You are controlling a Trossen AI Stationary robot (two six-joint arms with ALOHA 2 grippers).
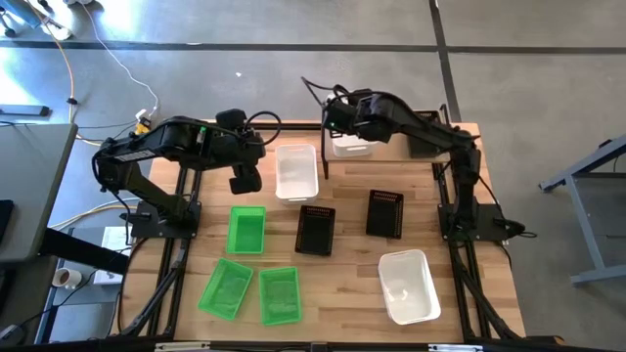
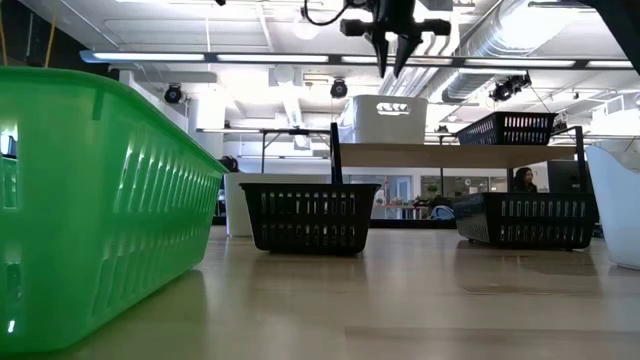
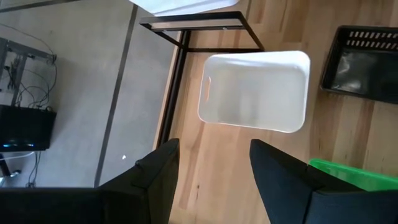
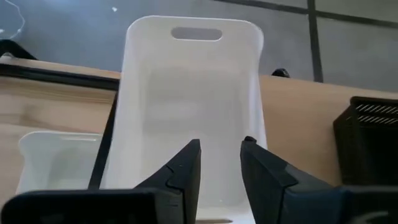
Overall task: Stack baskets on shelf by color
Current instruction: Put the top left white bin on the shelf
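Green baskets (image 1: 249,269) wait unstacked before the shelf (image 2: 450,152); one white basket (image 4: 189,112) and one black basket (image 2: 507,128) sit shelved. My right gripper (image 4: 219,163) hangs released above that white basket; my left gripper (image 3: 211,177) idles open.

Bright even ceiling strip lights (image 2: 300,58), soft shadows, pale sheen on wooden surface (image 2: 420,300), near green plastic mesh basket (image 2: 90,200) blurred

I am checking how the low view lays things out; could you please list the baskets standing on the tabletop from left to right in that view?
Green basket → white basket behind → black basket → second black basket → white basket at the right edge.
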